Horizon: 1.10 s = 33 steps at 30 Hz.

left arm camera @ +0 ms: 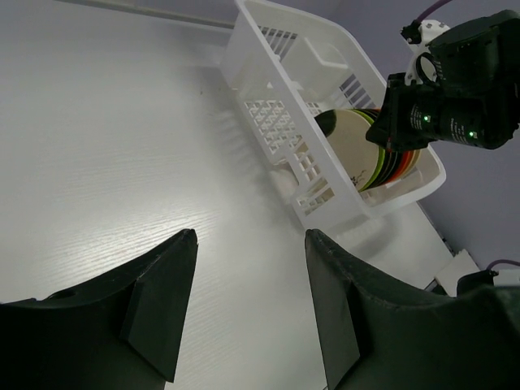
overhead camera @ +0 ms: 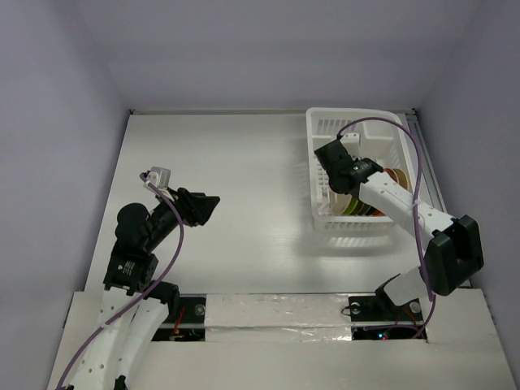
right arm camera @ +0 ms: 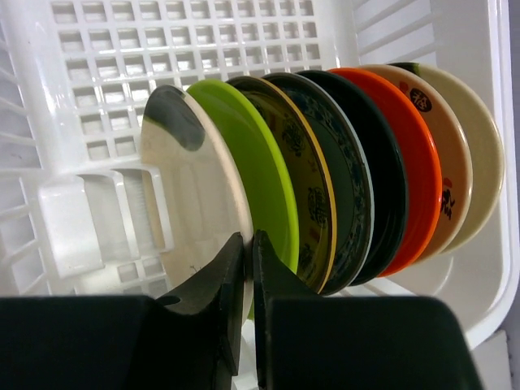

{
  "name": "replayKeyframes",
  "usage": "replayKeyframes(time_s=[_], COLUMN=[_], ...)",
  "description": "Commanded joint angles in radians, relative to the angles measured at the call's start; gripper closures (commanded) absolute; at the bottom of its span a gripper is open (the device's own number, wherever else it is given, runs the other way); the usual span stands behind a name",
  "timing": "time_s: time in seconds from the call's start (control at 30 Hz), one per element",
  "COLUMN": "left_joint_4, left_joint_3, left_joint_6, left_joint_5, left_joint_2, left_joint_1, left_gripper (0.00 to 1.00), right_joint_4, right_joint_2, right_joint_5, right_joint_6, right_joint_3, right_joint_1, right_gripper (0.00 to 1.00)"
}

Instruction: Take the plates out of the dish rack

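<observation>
We see a white dish rack (overhead camera: 325,126) at the far right of the table (overhead camera: 227,179), with plates (right arm camera: 357,171) standing on edge in a row inside it. Our right gripper (right arm camera: 249,268) reaches into the rack, its jaws pinched narrowly on the rim of the cream plate (right arm camera: 191,195) at the row's end. Our left gripper (left arm camera: 252,240) hovers at the near left, jaws half apart, holding nothing.

The white, grid-walled dish rack (overhead camera: 315,213) sits upright on the surface (overhead camera: 227,179). At its near end the plates (right arm camera: 349,162) stand on edge in a tight row: a cream plate (right arm camera: 191,203) first, then a lime green plate (right arm camera: 264,154), then yellow patterned, teal-rimmed, dark, orange and two pale ones. The cream plate's lower edge is pinched in the right gripper (right arm camera: 244,276).
</observation>
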Motion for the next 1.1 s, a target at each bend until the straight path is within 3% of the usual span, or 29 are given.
replayKeyframes(time_s=[0.0, 0.23, 1.07], left_joint_4=[0.048, 0.045, 0.018], left_joint_3=[-0.01, -0.008, -0.004], left_joint_6=[-0.004, -0.004, -0.009], left_joint_5=[0.018, 0.01, -0.05], left_joint_2=[-0.014, -0.025, -0.034], left_joint_1=[-0.009, -0.027, -0.036], left_gripper=[0.47, 0.47, 0.47], right_joint_4=[-0.024, -0.09, -0.284], right_joint_2=[0.003, 0.027, -0.013], right_joint_5=[0.049, 0.082, 0.23], right_joint_6=[0.009, -0.02, -0.008], right_joint_3=[0.085, 0.148, 0.407], right_joint_1=[-0.003, -0.003, 0.067], right_gripper=[0.95, 1.0, 1.0])
